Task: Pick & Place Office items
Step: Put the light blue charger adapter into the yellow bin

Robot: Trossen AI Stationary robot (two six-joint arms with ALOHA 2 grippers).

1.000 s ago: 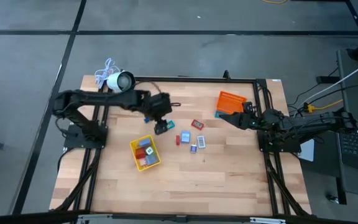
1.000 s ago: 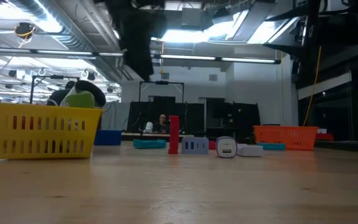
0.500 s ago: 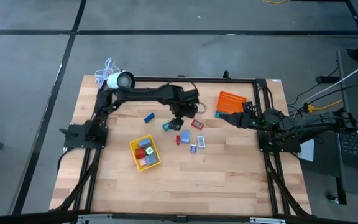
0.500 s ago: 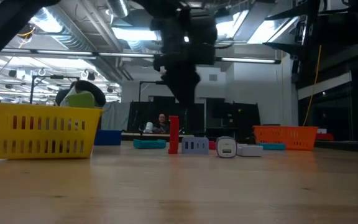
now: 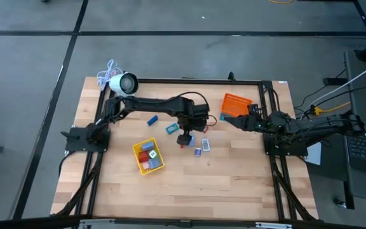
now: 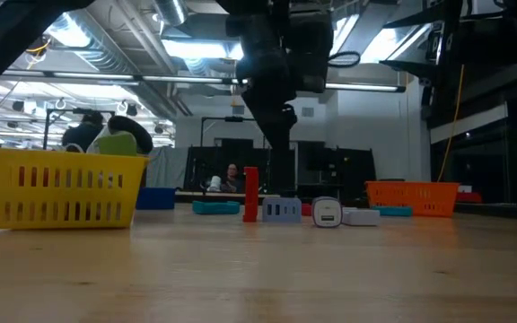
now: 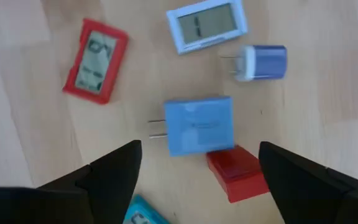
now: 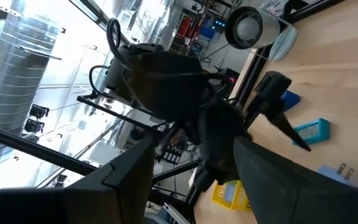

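Most office items are on the wooden table. In the left wrist view I see a light blue plug block (image 7: 197, 124), a red block (image 7: 237, 174), a flat red piece (image 7: 96, 60), a white-blue display piece (image 7: 207, 25) and a dark blue plug (image 7: 263, 62). My left gripper (image 7: 197, 180) (image 5: 184, 137) hangs open above them, with the light blue block and red block between its fingers, apart from both. A teal piece (image 5: 172, 128) and a blue piece (image 5: 152, 119) lie to its left. My right gripper (image 5: 235, 121) waits open by the orange tray (image 5: 236, 104).
The yellow tray (image 5: 148, 156) holds several small pieces and stands near the left gripper, toward the near-left. A white round device with a cord (image 5: 122, 83) sits at the far-left corner. Bare wood stretches along the near half of the table (image 5: 221, 191). People show in the room behind.
My left arm has swung from beside the yellow tray toward the table's right, then slightly toward the near edge. Its gripper now hangs over the cluster of small pieces in the middle. The right arm has kept still.
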